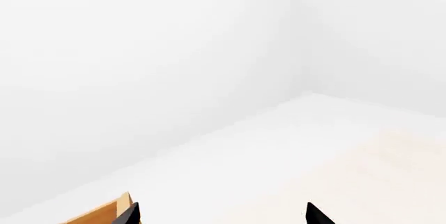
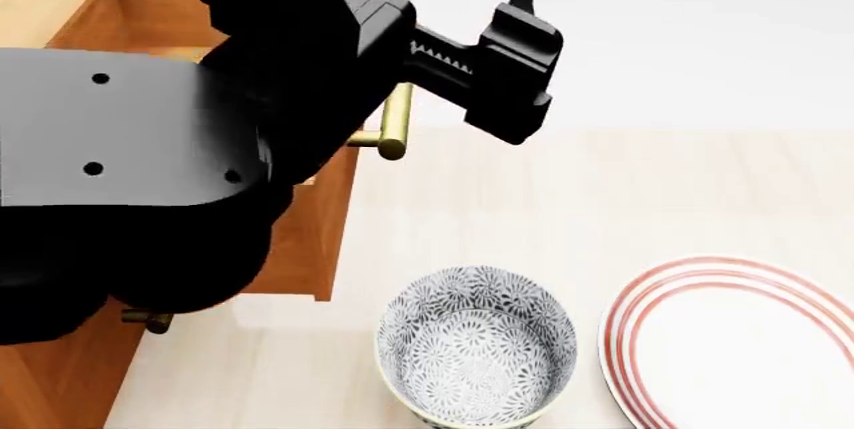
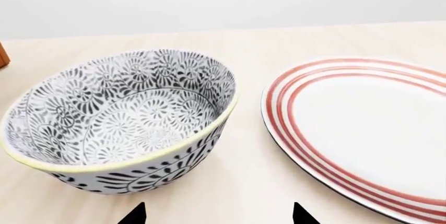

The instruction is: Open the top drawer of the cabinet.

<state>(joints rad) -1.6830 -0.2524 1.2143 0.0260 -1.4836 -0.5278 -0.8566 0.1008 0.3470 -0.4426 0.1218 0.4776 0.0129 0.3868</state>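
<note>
Wood shows only as a sliver in the left wrist view — an orange-brown corner of the cabinet [image 1: 104,212] beside the two dark fingertips of the left gripper [image 1: 221,214], which stand wide apart with nothing between them, pointed toward a white wall corner and pale floor. In the head view the left arm fills the upper left, its gripper raised above and just right of the top drawer [image 2: 314,204], which stands pulled out from the cabinet front, its lighter inner wall showing behind the arm and its brass handle [image 2: 395,124] jutting free beside the arm, not gripped. A patterned bowl [image 2: 477,346] sits on the floor just right of the cabinet, with a red-rimmed plate [image 2: 734,344] beside it. The right wrist view looks at that same bowl and plate close up — the right gripper [image 3: 217,214] shows two dark tips spread apart, empty, short of the bowl.
</note>
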